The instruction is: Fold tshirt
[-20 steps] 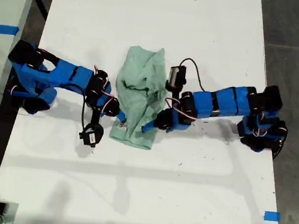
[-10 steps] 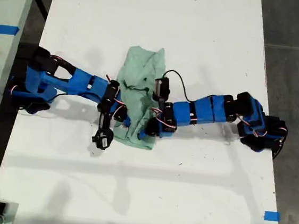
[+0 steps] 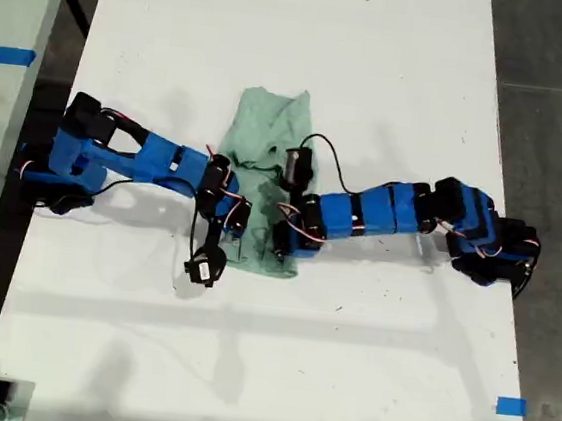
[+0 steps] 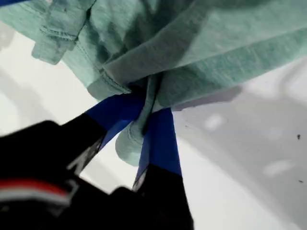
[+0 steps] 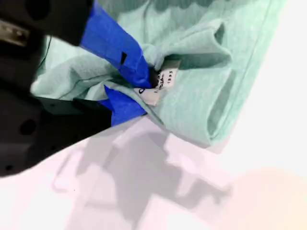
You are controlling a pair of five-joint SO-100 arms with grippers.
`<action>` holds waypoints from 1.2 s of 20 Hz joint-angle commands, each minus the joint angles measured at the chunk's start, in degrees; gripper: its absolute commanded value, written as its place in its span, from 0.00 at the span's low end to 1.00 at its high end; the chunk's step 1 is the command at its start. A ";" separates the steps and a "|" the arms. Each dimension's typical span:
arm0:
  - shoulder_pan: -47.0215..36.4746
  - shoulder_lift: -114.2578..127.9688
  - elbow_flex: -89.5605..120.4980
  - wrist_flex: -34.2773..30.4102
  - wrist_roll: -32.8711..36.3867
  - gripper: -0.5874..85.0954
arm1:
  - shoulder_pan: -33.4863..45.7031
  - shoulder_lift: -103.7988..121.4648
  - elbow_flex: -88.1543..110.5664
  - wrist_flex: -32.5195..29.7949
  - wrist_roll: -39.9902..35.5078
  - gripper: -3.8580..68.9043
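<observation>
The t-shirt (image 3: 267,134) lies crumpled at the middle of the white table (image 3: 244,368) in the exterior view, running from the upper middle of the frame down to just below its centre. A second ago the two blue arms were held wider apart at either side of the cloth. Now the arm from the exterior view's left (image 3: 165,163) and the arm from the exterior view's right (image 3: 382,209) are drawn in close together over the shirt's lower end, and the cloth there is gathered narrower than it was. The lower edge is bunched, not spread flat. Which arm is which cannot be told from the wrist views. In the first wrist view, my first gripper (image 4: 149,112) is seen pinched tight on a fold of hem, with cloth squeezed between its blue jaws and a loop of fabric hanging below them. In the second wrist view, my second gripper (image 5: 146,93) is clamped on a thick fold just beside the white label (image 5: 162,85). The shift is judged to mean that both holds are taken and the lower end is being drawn together. The fold itself is not yet made, since the upper part of the shirt lies wrinkled and uncovered.
</observation>
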 commanded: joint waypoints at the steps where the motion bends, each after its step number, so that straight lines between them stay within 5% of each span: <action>1: 1.93 0.26 -0.18 -0.53 -0.44 0.01 | -2.02 1.49 0.09 -0.09 -0.26 0.02; 5: 5.98 1.67 -4.92 -0.70 -0.35 0.01 | -5.10 8.17 0.09 2.29 -0.35 0.02; 9: 11.87 -0.44 -19.69 7.21 -0.44 0.01 | -10.20 15.12 -0.26 4.48 0.97 0.02; 14: 11.43 3.25 -25.49 9.32 3.08 0.01 | -7.29 19.25 -3.52 5.89 -4.31 0.02; 18: 4.13 12.83 -23.64 14.77 8.61 0.01 | 2.99 25.31 -2.99 6.50 -11.60 0.02; 24: -17.49 22.76 -16.08 21.80 20.39 0.01 | 20.39 30.23 3.08 3.78 -20.04 0.02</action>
